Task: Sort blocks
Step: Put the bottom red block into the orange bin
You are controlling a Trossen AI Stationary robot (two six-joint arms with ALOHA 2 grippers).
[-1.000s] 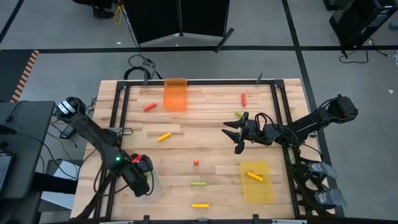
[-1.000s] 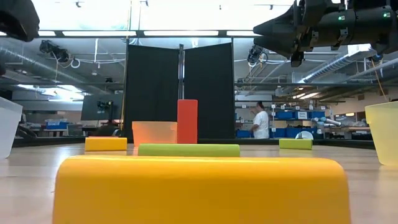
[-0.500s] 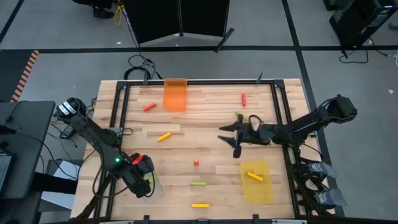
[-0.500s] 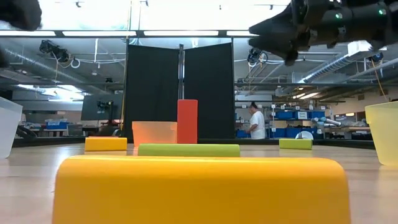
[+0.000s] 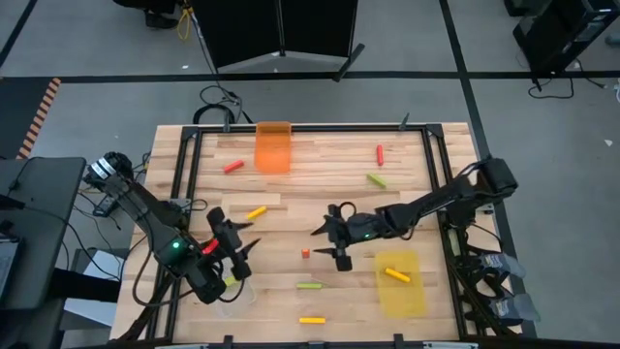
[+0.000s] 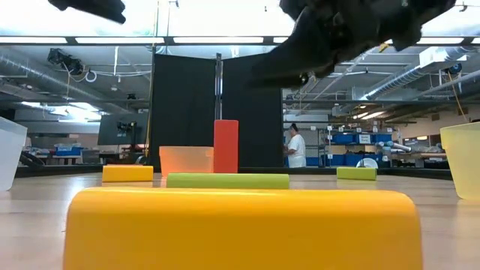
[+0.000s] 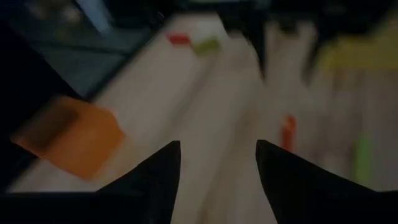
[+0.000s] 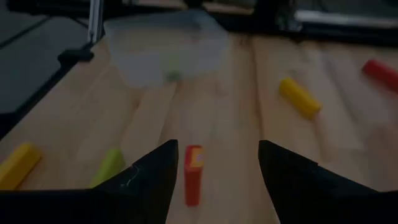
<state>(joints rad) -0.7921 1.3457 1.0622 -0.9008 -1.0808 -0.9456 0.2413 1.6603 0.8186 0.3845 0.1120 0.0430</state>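
Small red, yellow and lime blocks lie scattered on the wooden table. My right gripper (image 5: pixel 321 242) is open and hovers just right of a small red block (image 5: pixel 305 253). That block stands on end ahead of the fingers in the right wrist view (image 8: pixel 193 165). My left gripper (image 5: pixel 238 236) is open, above bare wood left of centre, near a yellow bar (image 5: pixel 256 212). A green bar (image 5: pixel 309 285) and a yellow bar (image 5: pixel 312 319) lie near the front edge. One yellow block (image 5: pixel 395 274) lies in the yellow bin (image 5: pixel 412 296).
An orange bin (image 5: pixel 273 146) stands at the far edge, with red bars (image 5: pixel 232 167) (image 5: pixel 380 153) and a green bar (image 5: pixel 377 179) nearby. A clear bin (image 8: pixel 165 46) sits at the near left, partly under my left arm. A person walks in the room behind (image 6: pixel 297 146).
My right gripper has swept from the table's right side toward the left and near edge, ending beside the small red block. My left gripper has swung away from the clear bin toward the far edge and the table's centre. A lime block now lies in the clear bin; no other block has moved.
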